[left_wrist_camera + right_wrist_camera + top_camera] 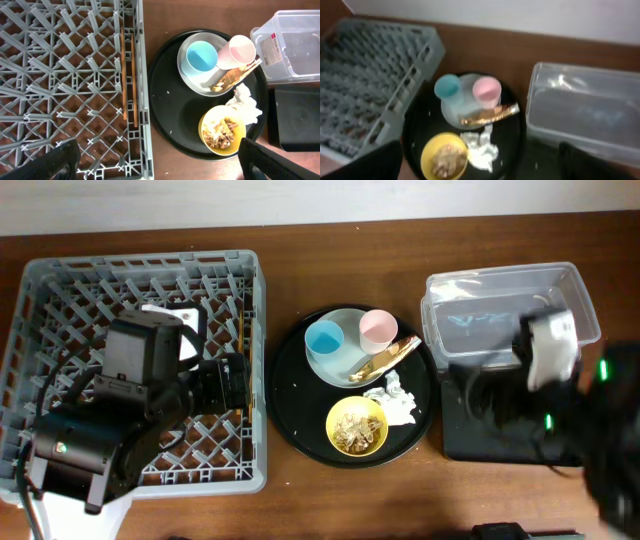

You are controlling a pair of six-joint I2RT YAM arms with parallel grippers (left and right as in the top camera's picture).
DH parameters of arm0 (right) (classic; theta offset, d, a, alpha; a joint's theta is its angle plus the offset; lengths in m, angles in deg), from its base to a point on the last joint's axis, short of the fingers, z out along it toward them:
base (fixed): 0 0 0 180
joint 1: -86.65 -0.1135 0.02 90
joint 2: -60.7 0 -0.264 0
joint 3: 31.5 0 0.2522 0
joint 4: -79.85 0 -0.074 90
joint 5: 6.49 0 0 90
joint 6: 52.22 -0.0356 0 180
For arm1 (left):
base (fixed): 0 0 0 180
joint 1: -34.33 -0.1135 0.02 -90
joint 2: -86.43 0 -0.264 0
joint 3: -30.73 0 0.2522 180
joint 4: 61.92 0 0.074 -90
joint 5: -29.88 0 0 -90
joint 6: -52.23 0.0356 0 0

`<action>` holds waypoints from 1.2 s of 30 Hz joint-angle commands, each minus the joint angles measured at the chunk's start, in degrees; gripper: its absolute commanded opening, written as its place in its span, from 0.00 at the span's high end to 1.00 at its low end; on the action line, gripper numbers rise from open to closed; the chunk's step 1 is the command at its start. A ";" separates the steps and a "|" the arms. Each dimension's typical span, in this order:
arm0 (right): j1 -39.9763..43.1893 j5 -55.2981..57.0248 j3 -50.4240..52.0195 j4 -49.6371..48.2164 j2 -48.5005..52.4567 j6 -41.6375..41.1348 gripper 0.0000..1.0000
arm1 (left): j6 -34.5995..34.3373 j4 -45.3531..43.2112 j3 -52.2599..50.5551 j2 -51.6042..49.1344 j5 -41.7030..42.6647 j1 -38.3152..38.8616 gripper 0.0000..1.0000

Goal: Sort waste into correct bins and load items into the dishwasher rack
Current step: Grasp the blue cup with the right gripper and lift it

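The wooden chopsticks [129, 75] lie in the grey dishwasher rack [60, 275]. My left gripper [160, 160] is open and empty over the rack's right edge. A grey-green plate [345, 320] holds the light-blue cup [324, 338], the pink cup [378, 328] and the gold-brown wrapper [385, 358]. The white napkin [398, 402] lies beside the yellow bowl [335, 415] of beige food scraps [355, 428]. My right gripper [480, 162] is open and empty, above the shallow black tray [465, 440], in front of the clear tub [500, 290].
The plate, bowl and napkin all rest on a large round black tray [295, 395] between the rack and the bins. The left arm's body covers much of the rack's middle. The right wrist view is blurred.
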 commanded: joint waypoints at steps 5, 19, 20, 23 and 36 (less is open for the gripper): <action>-0.61 -17.81 -8.02 5.07 19.23 -8.92 0.05 | 0.04 0.00 0.04 0.22 0.42 -0.13 0.01; -35.26 16.15 -7.72 -13.66 50.84 -8.00 0.52 | 0.04 0.00 0.04 0.22 0.42 -0.13 0.01; -35.69 16.35 -7.72 -15.04 52.19 -6.80 0.52 | 0.04 0.00 0.04 0.22 0.42 -0.13 0.01; -36.70 20.83 -7.72 -19.67 56.02 -6.43 0.51 | 0.04 0.02 0.04 0.22 0.42 -0.13 0.01; -36.70 24.22 -6.95 -21.79 59.43 -4.09 0.73 | 0.04 0.02 0.04 0.22 0.42 -0.13 0.01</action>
